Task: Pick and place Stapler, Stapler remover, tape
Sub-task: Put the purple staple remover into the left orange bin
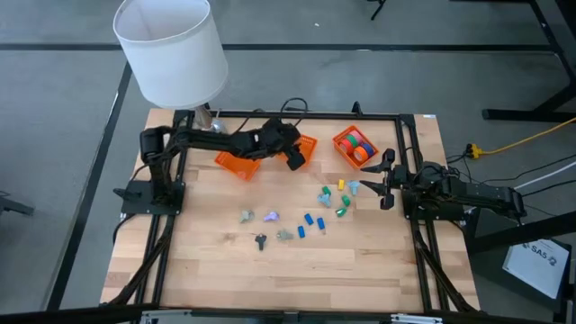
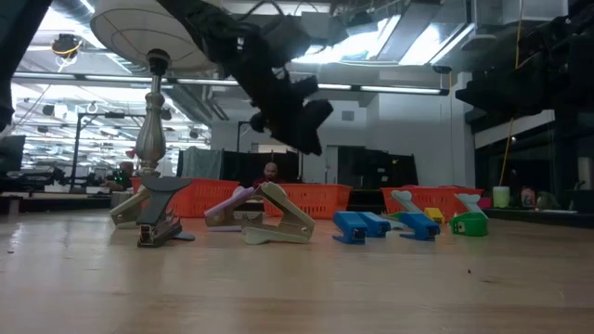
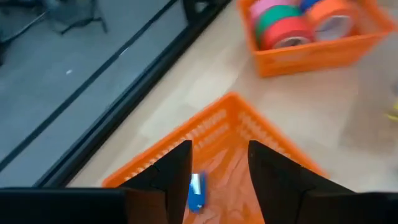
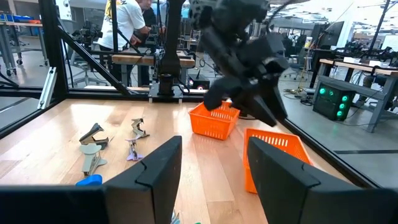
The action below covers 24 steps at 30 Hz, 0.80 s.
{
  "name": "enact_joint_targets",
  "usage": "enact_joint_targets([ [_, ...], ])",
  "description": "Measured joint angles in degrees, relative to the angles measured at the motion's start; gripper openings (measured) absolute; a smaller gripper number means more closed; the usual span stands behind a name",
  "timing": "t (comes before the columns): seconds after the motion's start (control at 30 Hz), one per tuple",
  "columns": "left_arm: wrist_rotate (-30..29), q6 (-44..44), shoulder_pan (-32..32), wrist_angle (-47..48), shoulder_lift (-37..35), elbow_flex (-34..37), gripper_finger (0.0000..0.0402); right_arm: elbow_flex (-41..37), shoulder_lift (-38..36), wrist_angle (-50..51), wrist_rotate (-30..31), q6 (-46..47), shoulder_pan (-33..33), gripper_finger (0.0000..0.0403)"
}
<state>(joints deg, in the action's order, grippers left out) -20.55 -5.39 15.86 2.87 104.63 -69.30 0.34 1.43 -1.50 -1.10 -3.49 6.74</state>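
Observation:
My left gripper (image 1: 295, 160) hangs open above an orange basket (image 1: 307, 144) near the table's far edge. In the left wrist view its fingers (image 3: 219, 149) frame a small blue stapler (image 3: 197, 190) that lies on that basket's floor. Rolls of tape (image 3: 288, 25) in green, red, pink and orange sit in a second orange basket (image 1: 342, 139) to the right. More small blue staplers (image 1: 309, 219) and grey and purple staple removers (image 1: 261, 240) lie loose on the wood. My right gripper (image 1: 382, 182) waits open at the right edge (image 4: 214, 146).
A third orange basket (image 1: 236, 163) lies tilted left of the left gripper. Green, yellow and pale blue pieces (image 1: 342, 193) lie close to the right gripper. A white-shaded lamp (image 1: 171, 49) stands at the far left corner. A black frame rail (image 1: 270, 114) runs along the far edge.

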Motion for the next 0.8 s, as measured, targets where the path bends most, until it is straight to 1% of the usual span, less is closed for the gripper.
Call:
enact_joint_targets([
  [0.2, 4.2, 4.1, -4.6, 0.3, -2.2, 0.0, 0.0148, 0.0, 0.0, 0.0, 0.0, 0.0, 0.0, 0.0188],
  [0.43, 12.7, 9.1, -10.3, 1.6, -2.8, 0.0, 0.0149, 0.0, 0.0, 0.0, 0.0, 0.0, 0.0, 0.0188],
  [0.67, 18.2, 4.0, -14.3, 10.4, -2.8, 0.0, 0.0150, 0.0, 0.0, 0.0, 0.0, 0.0, 0.0, 0.0188],
  [0.8, 20.3, -1.4, -16.2, 16.0, -2.8, 0.0, 0.0156, 0.0, 0.0, 0.0, 0.0, 0.0, 0.0, 0.0188],
])
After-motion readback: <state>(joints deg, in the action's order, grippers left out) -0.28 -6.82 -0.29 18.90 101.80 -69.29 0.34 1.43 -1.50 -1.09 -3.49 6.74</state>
